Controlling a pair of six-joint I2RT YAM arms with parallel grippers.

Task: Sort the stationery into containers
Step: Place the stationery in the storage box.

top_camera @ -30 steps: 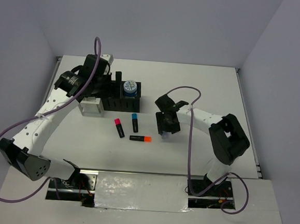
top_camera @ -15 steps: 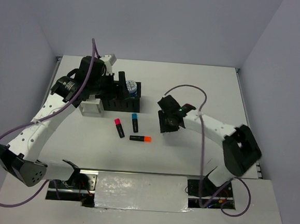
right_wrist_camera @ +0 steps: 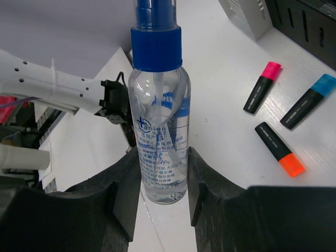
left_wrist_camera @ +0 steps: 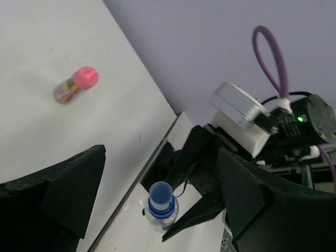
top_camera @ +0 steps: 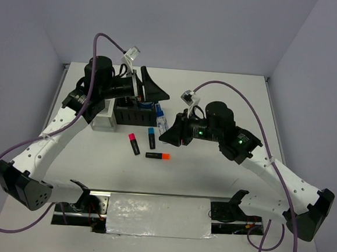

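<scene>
My right gripper [top_camera: 167, 132] is shut on the clear blue-capped bottle [top_camera: 162, 118] and holds it upright in the air just right of the black organizer [top_camera: 128, 116]. In the right wrist view the bottle [right_wrist_camera: 160, 121] stands between my fingers [right_wrist_camera: 126, 184]. My left gripper [top_camera: 155, 90] is open and empty above the black organizer, pointing right. The left wrist view looks at the bottle's cap [left_wrist_camera: 160, 195] and a pink-capped stick [left_wrist_camera: 76, 85] lying on the table. The pink [top_camera: 134, 144], blue [top_camera: 152, 137] and orange [top_camera: 158, 155] highlighters lie in front of the organizers. A blue roll is partly hidden in the black organizer.
The white organizer [top_camera: 103, 121] stands left of the black one, and both show at the top right of the right wrist view, white [right_wrist_camera: 252, 16] and black [right_wrist_camera: 310, 26]. Purple cables arc over both arms. Walls close the table at the back and sides.
My right gripper has risen and swung left with the bottle, up to the black organizer. My left gripper has lifted off the organizer and turned to point right.
</scene>
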